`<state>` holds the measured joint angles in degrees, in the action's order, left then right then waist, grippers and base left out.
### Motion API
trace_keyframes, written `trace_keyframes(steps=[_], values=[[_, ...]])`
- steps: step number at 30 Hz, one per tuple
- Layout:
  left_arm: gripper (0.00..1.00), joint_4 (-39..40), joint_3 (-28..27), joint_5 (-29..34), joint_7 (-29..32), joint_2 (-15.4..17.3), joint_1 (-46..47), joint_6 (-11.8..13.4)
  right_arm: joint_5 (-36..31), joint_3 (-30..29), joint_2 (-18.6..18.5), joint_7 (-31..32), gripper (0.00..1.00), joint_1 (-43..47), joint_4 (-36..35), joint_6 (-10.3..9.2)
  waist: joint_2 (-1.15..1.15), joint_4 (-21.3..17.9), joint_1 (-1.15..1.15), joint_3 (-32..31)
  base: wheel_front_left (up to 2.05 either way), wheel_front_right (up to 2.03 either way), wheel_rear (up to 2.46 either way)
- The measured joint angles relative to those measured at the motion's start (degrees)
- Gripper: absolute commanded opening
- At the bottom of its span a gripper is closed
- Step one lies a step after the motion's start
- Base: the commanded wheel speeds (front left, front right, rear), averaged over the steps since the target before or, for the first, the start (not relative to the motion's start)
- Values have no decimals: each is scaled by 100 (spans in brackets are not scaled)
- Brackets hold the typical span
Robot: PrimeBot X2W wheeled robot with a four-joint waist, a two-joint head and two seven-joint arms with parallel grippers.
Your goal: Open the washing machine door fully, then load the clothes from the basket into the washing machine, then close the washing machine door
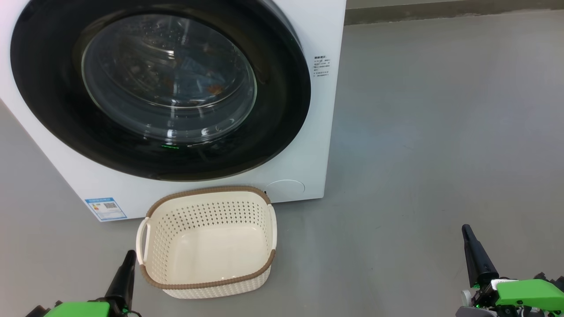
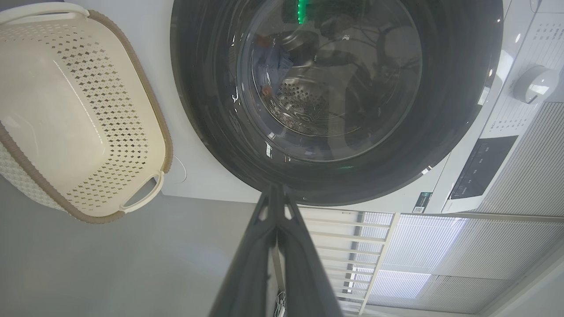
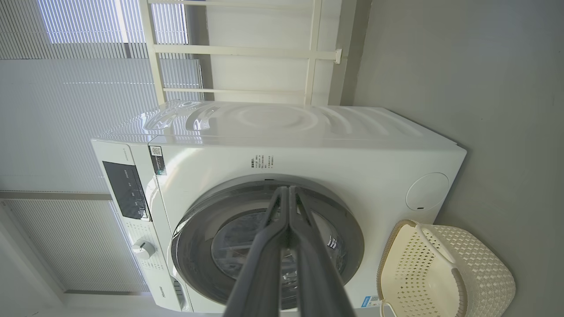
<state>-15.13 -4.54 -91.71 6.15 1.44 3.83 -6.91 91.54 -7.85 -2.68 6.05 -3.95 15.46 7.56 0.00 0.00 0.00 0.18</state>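
Clothes lie inside the washer, seen as blue fabric with orange-brown spots through the glass of the door. The door sits shut, its wide black rim flat against the white front. In the left wrist view the blue fabric shows behind the glass beside the drum's perforated steel.

The basket stands on the grey floor before the washer's lower front edge, just beside it; I cannot tell whether they touch. Its bare cream bottom faces up, and a handle shows at each side. A blue label sits at the washer's lower left corner, and a round flap at the lower right, just behind the basket's far rim.

The left gripper is held level, well above the floor, just left of the basket, not touching it, and its fingers are pressed together, which the left wrist view shows plainly. The right gripper is well apart to the right, over bare floor, its fingers likewise closed on nothing. Both point toward the washer. The right wrist view also takes in the dark control panel and a white knob.
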Motion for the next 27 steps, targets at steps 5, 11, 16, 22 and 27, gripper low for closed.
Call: trace_keyframes(steps=[5,11,16,22,27], values=[[0,0,0,0,0,0,0,0,0,0,0,0,0,0,0,0,0,0,0,0,0,0,0],[0,0,0,0,0,0,0,0,0,0,0,0,0,0,0,0,0,0,0,0,0,0,0],[0,0,0,0,0,0,0,0,0,0,0,0,0,0,0,0,0,0,0,0,0,0,0],[0,0,0,0,0,1,0,0,0,0,0,0,0,0,0,0,0,0,0,0,0,0,0],[0,0,0,0,0,1,0,0,0,0,0,0,0,0,0,0,0,0,0,0,0,0,0]])
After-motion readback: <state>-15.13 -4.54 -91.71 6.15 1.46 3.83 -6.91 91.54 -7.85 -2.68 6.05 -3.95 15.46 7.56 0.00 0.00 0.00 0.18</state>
